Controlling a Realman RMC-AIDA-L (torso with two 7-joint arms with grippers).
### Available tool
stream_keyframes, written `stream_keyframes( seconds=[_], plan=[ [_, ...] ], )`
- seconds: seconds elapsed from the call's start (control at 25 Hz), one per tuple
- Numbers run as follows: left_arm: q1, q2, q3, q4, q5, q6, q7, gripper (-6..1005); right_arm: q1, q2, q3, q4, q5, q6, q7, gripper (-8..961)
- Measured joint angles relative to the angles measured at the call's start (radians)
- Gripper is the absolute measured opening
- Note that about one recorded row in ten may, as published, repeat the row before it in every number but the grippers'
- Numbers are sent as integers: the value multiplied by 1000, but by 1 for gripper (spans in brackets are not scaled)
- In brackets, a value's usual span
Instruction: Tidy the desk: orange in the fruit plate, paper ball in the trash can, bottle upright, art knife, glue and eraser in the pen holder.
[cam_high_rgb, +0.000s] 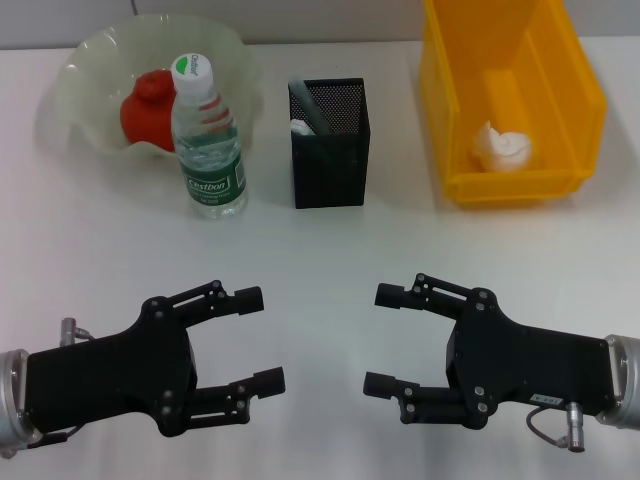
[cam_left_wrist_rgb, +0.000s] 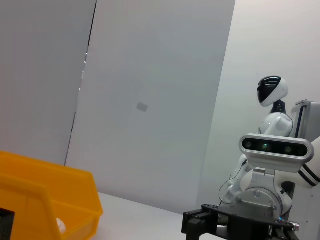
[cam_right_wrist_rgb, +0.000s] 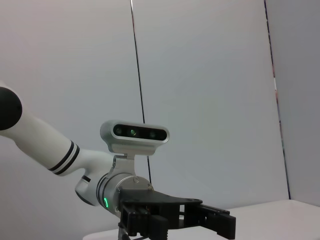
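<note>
The lumpy red-orange orange (cam_high_rgb: 146, 108) lay in the pale-green, wavy-rimmed fruit plate (cam_high_rgb: 90, 62) at the far left of the white table (cam_high_rgb: 320, 260). The clear bottle (cam_high_rgb: 205, 140), green-labelled and white-capped, stood upright just in front of it. The black mesh pen holder (cam_high_rgb: 330, 145) stood mid-table with items inside. The crumpled white paper ball (cam_high_rgb: 502, 146) sat in the yellow trash can (cam_high_rgb: 560, 90). The left gripper (cam_high_rgb: 257, 338) and right gripper (cam_high_rgb: 383, 340) hovered low near the front, empty, fingers spread.
</note>
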Motion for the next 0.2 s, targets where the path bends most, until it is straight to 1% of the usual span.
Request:
stream_keyframes(
  seconds=[0.2],
  plan=[
    [0,-1,-6,1,0,0,3,829,0,0,0,0,0,1,0,824]
  ],
)
